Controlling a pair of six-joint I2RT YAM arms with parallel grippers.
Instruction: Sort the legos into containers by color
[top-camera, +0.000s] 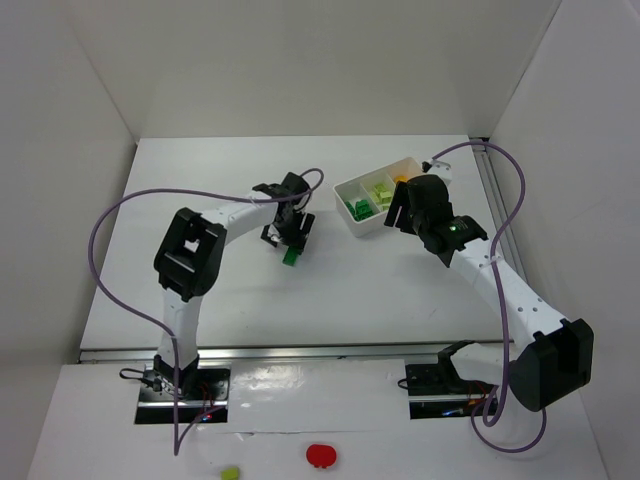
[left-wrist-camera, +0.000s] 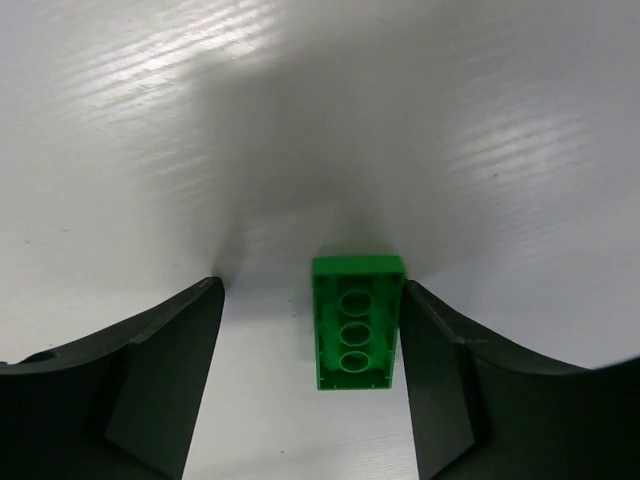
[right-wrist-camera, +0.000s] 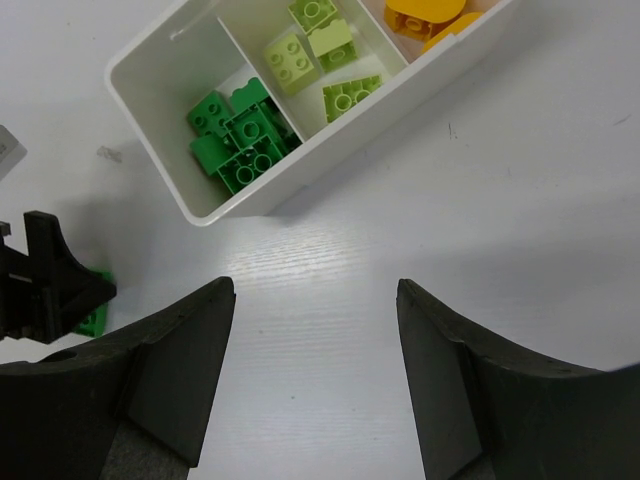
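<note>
L gripper (top-camera: 291, 238): my jaws stand apart, straddling one green lego (left-wrist-camera: 355, 325). It lies flat on the table (left-wrist-camera: 150, 120), hollow underside up, just beside one finger and clear of the other. Not clamped. Posn: mid-table, left of the white tray (right-wrist-camera: 320, 160).

R gripper (right-wrist-camera: 312, 290): my jaws stand apart, nothing betw. them, over bare table near the tray.

Tray, far right: dark green legos (right-wrist-camera: 235, 140) in the left compartment, lime legos (right-wrist-camera: 315, 50) in the middle, orange pcs (right-wrist-camera: 425, 15) in the right.

You're looking into a robotics lab test cell: a white table (top-camera: 330, 300) boxed in by plain white panels (top-camera: 60, 120), a left arm (top-camera: 232, 217) and right arm (top-camera: 505, 290) bolted to metal plates (top-camera: 185, 398) at its near edge, purple cables (top-camera: 94, 243) looping free.
</note>
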